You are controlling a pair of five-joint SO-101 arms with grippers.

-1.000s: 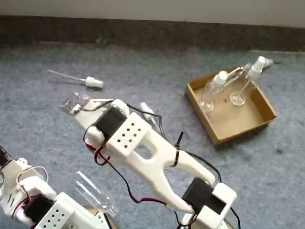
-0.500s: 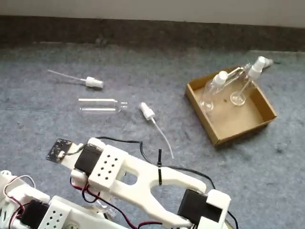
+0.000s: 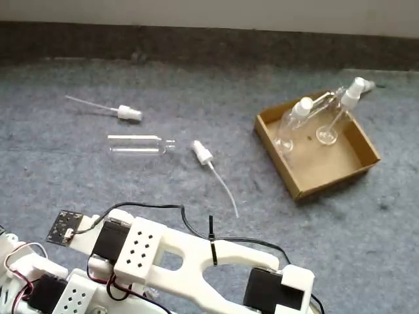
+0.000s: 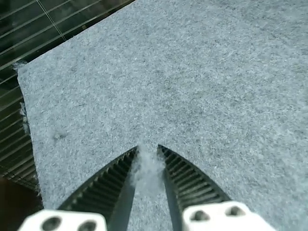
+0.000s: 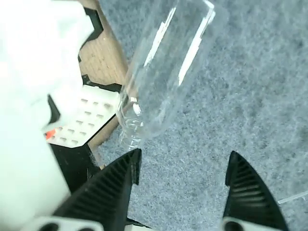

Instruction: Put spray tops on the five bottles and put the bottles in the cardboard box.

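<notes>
Overhead, grey felt mat (image 3: 196, 98), dark strip (image 3: 196, 42) at twelve o'clock, cardboard box (image 3: 337, 178) at two o'clock, left gripper (image 4: 147, 148) shut, right gripper (image 5: 185, 154) spread wide.

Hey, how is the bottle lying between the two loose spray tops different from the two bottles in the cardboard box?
The bare bottle has an open neck, while the boxed bottles each carry a white spray top. The bare bottle lies flat on the grey mat; the boxed bottles stand upright in the cardboard box, tops up. All three are clear.
</notes>
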